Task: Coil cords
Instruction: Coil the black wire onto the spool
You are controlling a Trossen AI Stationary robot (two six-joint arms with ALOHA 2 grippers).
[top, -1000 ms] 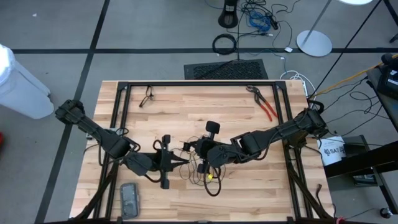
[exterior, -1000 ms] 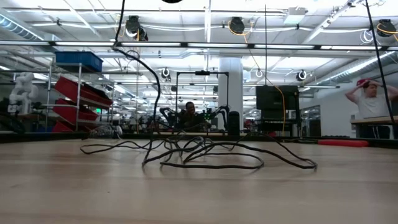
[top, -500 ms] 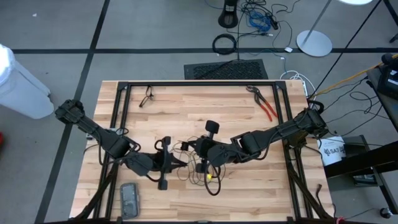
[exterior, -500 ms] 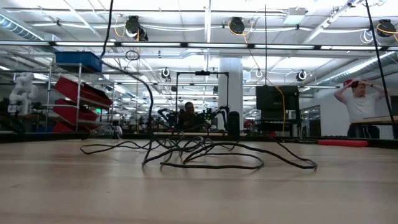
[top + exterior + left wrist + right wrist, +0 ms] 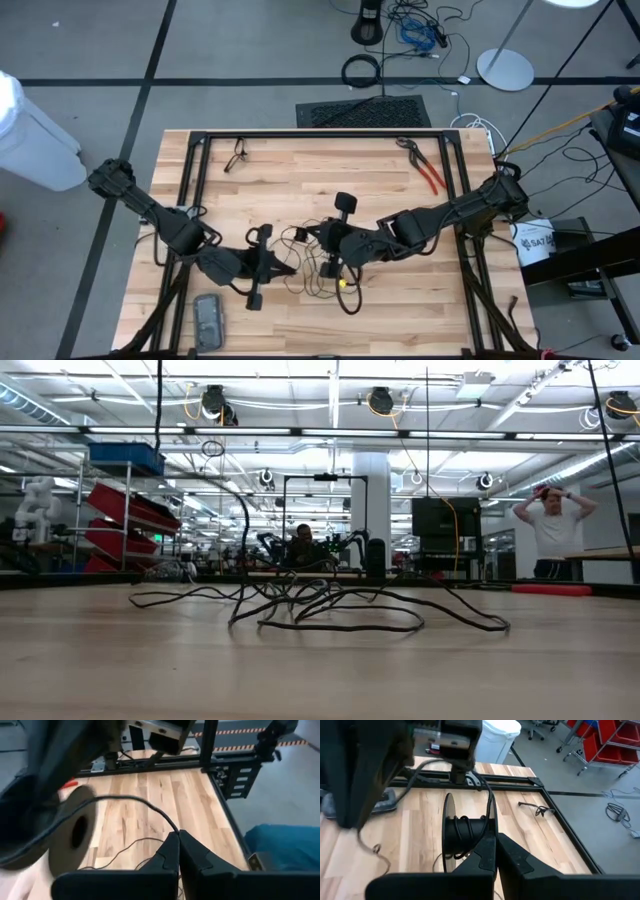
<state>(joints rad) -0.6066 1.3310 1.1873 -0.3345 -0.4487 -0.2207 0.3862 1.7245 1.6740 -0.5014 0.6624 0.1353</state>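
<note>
Across the wooden table (image 5: 300,190) from the red-handled pliers (image 5: 425,168), which lie at its far right corner, the high view shows both arms reaching in to meet near the middle. The black cord (image 5: 312,268) sprawls there in loose loops, well apart from the pliers, with its small pale end piece (image 5: 342,283) at the near edge of the heap. The left gripper (image 5: 288,268) points into the heap from the side away from the pliers. The right gripper (image 5: 318,243) comes in from the pliers' side, its tips at the edge of the loops.

From table height, the cord lies as low, overlapping loops to the left of the pliers' red handles. One strand climbs from the heap and leaves the picture at the top. Behind the pliers, out in the room, a person (image 5: 550,530) stands with both hands raised to the head.

The left wrist view shows that gripper's fingers pressed together, with a thin strand of the cord curving in and ending right at their tips, so it appears pinched there. A dark round disc (image 5: 75,832) sits close beside the strand. The pliers show only as a red blur past it.

The right wrist view shows the right fingers closed tight against each other. Just beyond their tips stands a spool (image 5: 467,837) with black cord wound on its core. Whether these fingers have hold of any strand I cannot tell. A pair of glasses (image 5: 537,810) lies on the table farther off; the pliers are out of this view.
</note>
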